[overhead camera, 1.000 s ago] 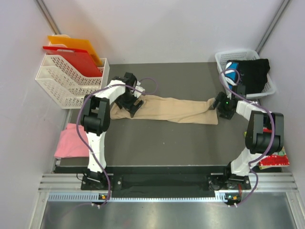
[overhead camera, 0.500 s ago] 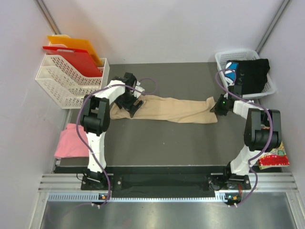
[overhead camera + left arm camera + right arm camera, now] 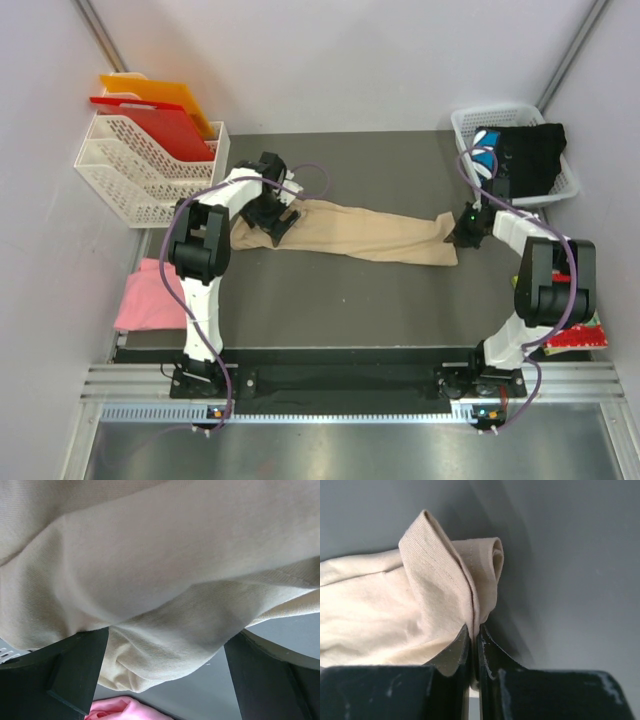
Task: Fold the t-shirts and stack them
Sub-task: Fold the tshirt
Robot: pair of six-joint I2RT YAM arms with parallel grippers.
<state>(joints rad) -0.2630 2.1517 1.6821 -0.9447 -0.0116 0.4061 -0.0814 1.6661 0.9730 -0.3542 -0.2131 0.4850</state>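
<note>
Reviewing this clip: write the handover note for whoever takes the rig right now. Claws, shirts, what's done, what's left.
Left claw: open, jaws wide astride the left end of the beige t-shirt, not gripping.
Right claw: shut on that shirt's right edge.
Beige t-shirt: a long strip across the table. Pink t-shirt: at the table's near-left edge. Black t-shirt: in the basket, far right.
Done: nothing stacked.
Left: probably close the left claw, fold the beige, then fold the others and stack.
</note>
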